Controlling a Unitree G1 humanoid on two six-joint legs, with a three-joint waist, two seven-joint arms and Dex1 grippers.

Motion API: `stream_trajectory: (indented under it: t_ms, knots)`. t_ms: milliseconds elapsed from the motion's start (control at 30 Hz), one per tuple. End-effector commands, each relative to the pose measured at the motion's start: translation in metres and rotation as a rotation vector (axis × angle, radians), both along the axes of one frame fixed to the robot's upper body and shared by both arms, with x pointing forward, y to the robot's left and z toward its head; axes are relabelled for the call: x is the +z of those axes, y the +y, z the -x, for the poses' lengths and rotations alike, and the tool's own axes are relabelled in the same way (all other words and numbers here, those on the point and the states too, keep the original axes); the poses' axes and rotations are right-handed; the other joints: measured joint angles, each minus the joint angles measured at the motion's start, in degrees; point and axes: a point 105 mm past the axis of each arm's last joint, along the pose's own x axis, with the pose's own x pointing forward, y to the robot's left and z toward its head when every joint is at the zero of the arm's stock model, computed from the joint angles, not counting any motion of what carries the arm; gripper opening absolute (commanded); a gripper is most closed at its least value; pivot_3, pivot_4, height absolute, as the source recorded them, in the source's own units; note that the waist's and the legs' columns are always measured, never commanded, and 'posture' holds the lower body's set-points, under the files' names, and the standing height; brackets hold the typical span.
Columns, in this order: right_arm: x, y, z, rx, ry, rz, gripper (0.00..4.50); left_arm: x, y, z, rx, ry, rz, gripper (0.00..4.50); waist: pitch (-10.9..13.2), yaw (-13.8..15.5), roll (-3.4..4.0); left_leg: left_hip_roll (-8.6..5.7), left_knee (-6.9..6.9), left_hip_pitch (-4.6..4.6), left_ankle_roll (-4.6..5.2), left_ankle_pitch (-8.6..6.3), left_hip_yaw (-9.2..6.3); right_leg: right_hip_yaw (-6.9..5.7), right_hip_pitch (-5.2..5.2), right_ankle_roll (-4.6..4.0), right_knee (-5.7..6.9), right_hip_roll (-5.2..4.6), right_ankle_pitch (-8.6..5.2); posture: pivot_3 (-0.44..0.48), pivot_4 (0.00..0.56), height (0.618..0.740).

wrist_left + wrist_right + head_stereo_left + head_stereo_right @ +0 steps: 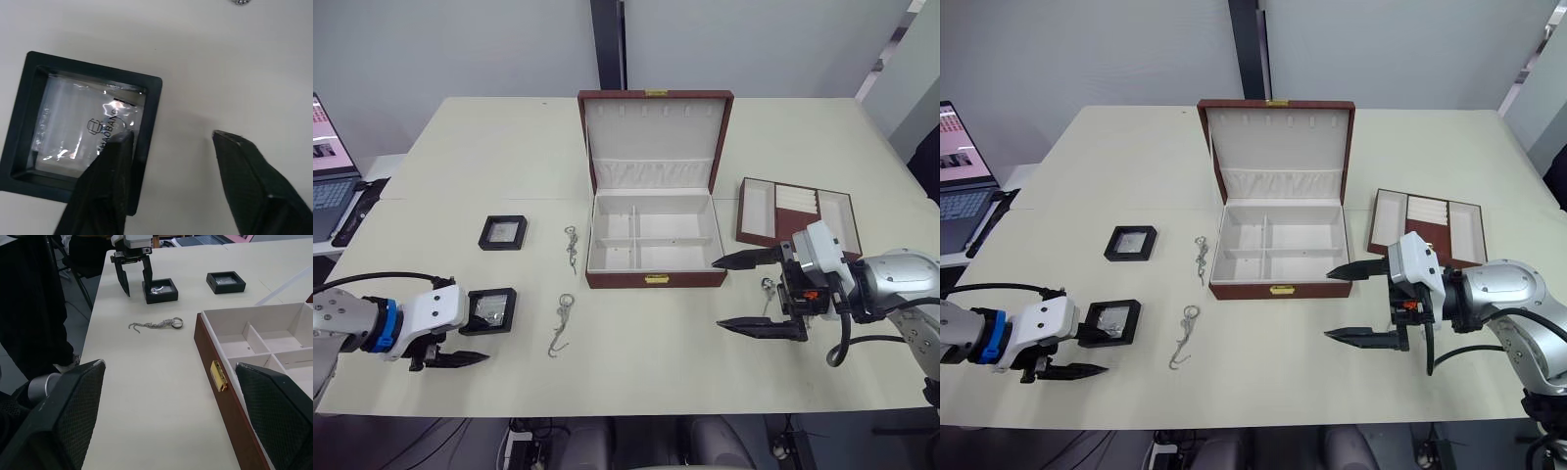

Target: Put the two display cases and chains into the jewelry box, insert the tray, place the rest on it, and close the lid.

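Note:
The jewelry box stands open mid-table with its lid upright and its white compartments empty. One black display case lies to its left. A second display case lies nearer the front. My left gripper is open, with one finger over that case's edge and the other above bare table. Two silver chains lie between the cases and the box. The tray sits to the right of the box. My right gripper hovers wide open off the box's front right corner, holding nothing.
A small silver piece lies on the table under my right gripper. A laptop sits on a side surface at far left. The table's front edge runs close below both grippers.

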Motion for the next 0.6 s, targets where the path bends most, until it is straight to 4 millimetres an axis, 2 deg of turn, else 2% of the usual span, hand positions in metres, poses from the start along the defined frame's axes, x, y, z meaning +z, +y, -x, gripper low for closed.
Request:
stream_trajectory:
  t_ms: [33, 167, 200, 600]
  knots:
    - [0.0064, 0.0014, 0.001, 0.012, -0.038, -0.002, 4.5, -0.0061, 0.001, 0.0012, 0.002, 0.008, -0.004, 1.43, 0.0, -0.02, 0.0, 0.0, 0.0, 0.0, 0.0, 0.0, 0.01, 0.01, 0.0, 0.0, 0.0, 0.0, 0.0, 0.0, 0.15, 0.74]
    - [0.0068, 0.0014, 0.0006, 0.01, -0.039, -0.004, 4.5, -0.0066, 0.0022, -0.0009, 0.011, -0.002, -0.001, 0.12, 0.0, -0.03, 0.0, 0.0, 0.0, 0.01, 0.0, 0.0, 0.01, 0.01, 0.0, 0.0, 0.0, 0.0, 0.0, 0.0, 0.15, 0.74]
    - [0.0072, 0.0017, 0.0009, 0.011, -0.039, -0.005, 4.5, -0.0063, 0.0025, -0.0014, 0.012, -0.004, -0.001, 0.03, 0.0, -0.03, 0.0, 0.0, 0.0, 0.01, 0.0, 0.0, 0.01, 0.01, 0.0, 0.0, 0.0, 0.0, 0.0, 0.0, 0.15, 0.74]
    - [0.0083, 0.0019, 0.001, 0.011, -0.039, -0.017, 4.5, -0.0058, 0.004, -0.0019, 0.007, -0.003, 0.006, 0.03, 0.0, -0.03, 0.0, 0.0, 0.0, 0.02, 0.0, 0.0, 0.0, 0.0, 0.01, 0.0, 0.02, 0.0, 0.0, 0.0, 0.15, 0.74]
